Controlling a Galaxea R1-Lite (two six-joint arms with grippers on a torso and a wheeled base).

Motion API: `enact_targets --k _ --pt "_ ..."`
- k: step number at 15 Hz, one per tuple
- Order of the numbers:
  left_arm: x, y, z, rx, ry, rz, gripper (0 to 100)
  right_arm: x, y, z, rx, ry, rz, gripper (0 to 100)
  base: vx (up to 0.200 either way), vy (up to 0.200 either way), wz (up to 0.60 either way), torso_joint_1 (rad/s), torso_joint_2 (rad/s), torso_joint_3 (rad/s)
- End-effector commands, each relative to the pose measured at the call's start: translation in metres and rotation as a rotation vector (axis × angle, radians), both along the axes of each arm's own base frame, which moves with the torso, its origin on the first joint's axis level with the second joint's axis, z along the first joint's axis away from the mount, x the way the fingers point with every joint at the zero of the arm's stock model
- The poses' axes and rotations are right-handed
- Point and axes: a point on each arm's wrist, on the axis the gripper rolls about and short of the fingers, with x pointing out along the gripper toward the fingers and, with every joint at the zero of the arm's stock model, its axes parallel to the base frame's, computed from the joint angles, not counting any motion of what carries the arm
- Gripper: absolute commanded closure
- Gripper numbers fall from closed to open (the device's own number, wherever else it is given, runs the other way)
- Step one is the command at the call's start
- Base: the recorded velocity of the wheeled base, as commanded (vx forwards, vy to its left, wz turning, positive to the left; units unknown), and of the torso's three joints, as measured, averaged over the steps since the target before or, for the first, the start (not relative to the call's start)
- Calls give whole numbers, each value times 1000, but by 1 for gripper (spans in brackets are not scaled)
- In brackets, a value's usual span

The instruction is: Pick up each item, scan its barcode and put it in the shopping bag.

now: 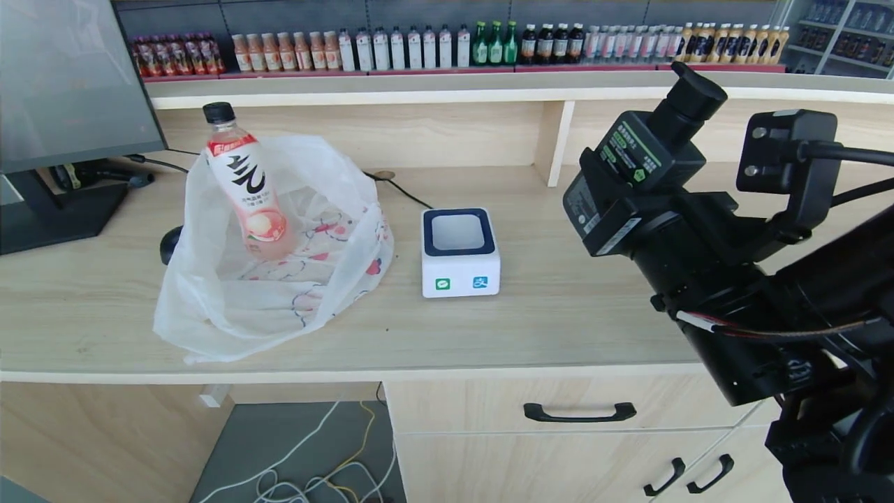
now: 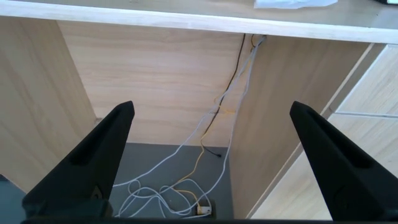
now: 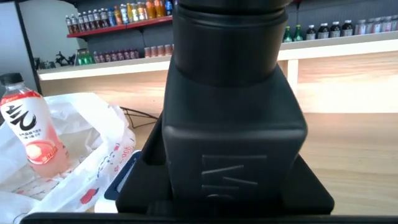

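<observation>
My right gripper (image 1: 632, 216) hangs above the counter's right side, shut on a black bottle (image 1: 646, 157) with a black cap, tilted up and away. In the right wrist view this black bottle (image 3: 230, 118) blocks most of the scene, with the gripper (image 3: 224, 202) clamped low on it. The white scanner (image 1: 459, 253) with its dark-rimmed window sits mid-counter, left of the bottle. A translucent shopping bag (image 1: 328, 230) lies open at the left with a pink drink bottle (image 1: 244, 188) standing in it. My left gripper (image 2: 211, 162) is open, low in front of the counter's underside.
A monitor (image 1: 63, 91) on its stand is at the far left, a dark mouse (image 1: 170, 244) beside the bag. A shelf of bottles (image 1: 447, 45) runs along the back. Drawers with black handles (image 1: 580, 412) are below the counter (image 1: 559, 314); loose cables (image 2: 186, 186) lie underneath.
</observation>
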Motion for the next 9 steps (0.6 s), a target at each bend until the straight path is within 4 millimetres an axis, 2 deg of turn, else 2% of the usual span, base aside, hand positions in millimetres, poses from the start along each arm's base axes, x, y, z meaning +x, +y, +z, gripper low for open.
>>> enact_targets --k 1,7,9 --pt "0 0 0 0 -1 1 0 0 0 2 3 -8 -1 100 0 200 0 -2 2 2" --pt "0 0 0 0 -1 1 0 2 1 7 9 -27 -7 100 0 200 0 3 1 0" --pt "0 0 0 1 -1 1 0 1 2 5 -2 -21 -9 100 0 0 0 0 0 0"
